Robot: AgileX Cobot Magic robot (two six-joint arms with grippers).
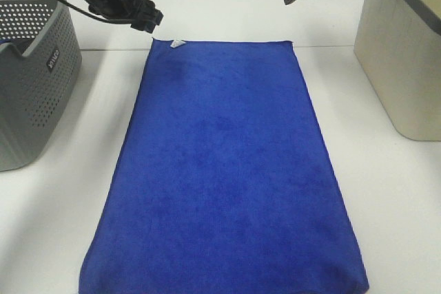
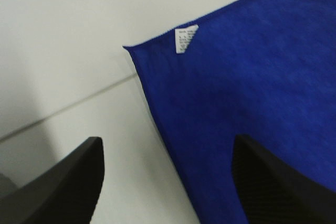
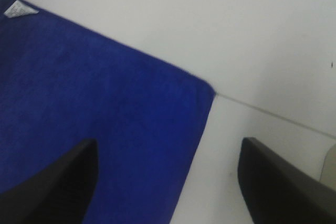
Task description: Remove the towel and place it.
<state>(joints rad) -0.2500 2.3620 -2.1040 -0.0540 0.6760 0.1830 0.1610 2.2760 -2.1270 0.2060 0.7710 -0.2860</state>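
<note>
White table (image 1: 386, 191), carrying a royal-blue towel (image 1: 224, 170) spread flat down the middle, a grey perforated basket (image 1: 31, 80) at left, a beige bin (image 1: 403, 60) at right.

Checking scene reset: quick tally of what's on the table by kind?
Blue towel: 1
Grey perforated basket: 1
Beige bin: 1
Total: 3

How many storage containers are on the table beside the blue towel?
2. A grey perforated plastic basket sits at the table's left edge; a beige smooth-sided plastic bin stands at the right edge. Both are cropped by the frame, so more could lie outside it.
</note>
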